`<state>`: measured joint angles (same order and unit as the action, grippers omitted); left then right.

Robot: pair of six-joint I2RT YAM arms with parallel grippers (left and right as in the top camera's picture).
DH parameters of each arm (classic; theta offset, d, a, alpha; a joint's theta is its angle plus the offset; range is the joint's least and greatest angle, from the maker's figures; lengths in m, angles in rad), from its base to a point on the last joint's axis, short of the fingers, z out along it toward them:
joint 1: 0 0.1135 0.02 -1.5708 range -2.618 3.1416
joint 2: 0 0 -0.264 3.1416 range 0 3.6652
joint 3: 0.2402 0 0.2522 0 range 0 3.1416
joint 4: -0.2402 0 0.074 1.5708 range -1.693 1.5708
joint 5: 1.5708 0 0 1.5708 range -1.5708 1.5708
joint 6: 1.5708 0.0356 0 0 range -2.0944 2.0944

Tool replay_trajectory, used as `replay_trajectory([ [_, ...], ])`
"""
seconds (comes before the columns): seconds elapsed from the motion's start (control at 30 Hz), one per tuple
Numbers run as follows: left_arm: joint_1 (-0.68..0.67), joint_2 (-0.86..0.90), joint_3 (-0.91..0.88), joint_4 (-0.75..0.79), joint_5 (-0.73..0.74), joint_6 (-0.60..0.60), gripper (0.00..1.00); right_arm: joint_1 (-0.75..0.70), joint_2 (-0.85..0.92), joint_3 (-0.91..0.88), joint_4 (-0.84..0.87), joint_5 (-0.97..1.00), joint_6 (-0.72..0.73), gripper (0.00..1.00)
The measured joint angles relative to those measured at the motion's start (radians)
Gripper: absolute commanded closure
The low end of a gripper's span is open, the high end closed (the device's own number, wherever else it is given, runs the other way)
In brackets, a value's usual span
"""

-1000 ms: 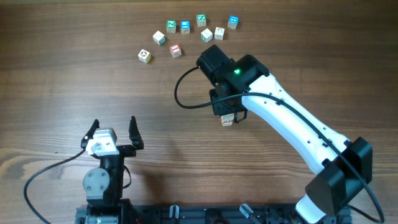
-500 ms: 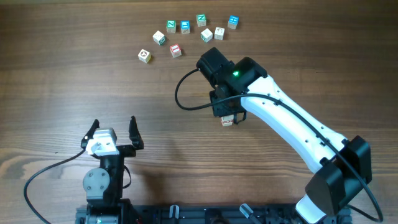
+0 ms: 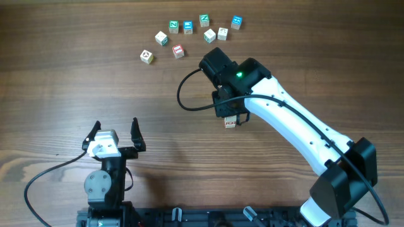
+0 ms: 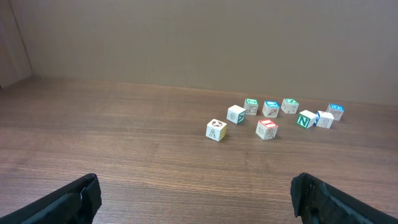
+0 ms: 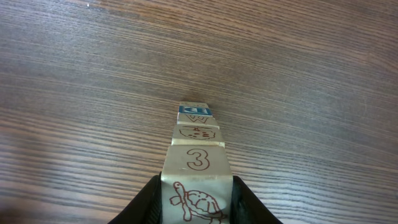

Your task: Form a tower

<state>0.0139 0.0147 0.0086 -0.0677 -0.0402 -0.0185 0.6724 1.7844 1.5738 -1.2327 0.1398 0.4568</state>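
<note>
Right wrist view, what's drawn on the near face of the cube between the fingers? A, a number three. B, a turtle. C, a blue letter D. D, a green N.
B: the right gripper is shut on the tower's top cube, whose near face shows a turtle; the 3 is on another face of that cube.
</note>
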Motion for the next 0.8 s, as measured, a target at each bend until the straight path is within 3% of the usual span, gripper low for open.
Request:
replay_trajectory([
  [0.13, 0.000, 0.000, 0.000, 0.000, 0.000, 0.000, 0.00, 0.000, 0.000, 0.000, -0.002, 0.000, 0.005, 0.53],
  [0.27, 0.000, 0.000, 0.000, 0.000, 0.000, 0.000, 0.00, 0.000, 0.000, 0.000, -0.004, 0.000, 0.014, 0.30],
  [0.53, 0.000, 0.000, 0.000, 0.000, 0.000, 0.000, 0.00, -0.006, 0.001, 0.006, -0.009, 0.000, 0.014, 0.22],
  [0.63, 0.000, 0.000, 0.000, 0.000, 0.000, 0.000, 0.00, -0.034, 0.001, 0.047, -0.014, 0.000, 0.010, 0.03],
  [0.67, 0.000, 0.000, 0.000, 0.000, 0.000, 0.000, 0.00, -0.046, 0.001, 0.063, -0.011, 0.000, 0.014, 0.00],
  [0.8, 0.000, 0.000, 0.000, 0.000, 0.000, 0.000, 0.00, -0.143, -0.009, 0.116, 0.016, 0.000, 0.013, 0.00],
])
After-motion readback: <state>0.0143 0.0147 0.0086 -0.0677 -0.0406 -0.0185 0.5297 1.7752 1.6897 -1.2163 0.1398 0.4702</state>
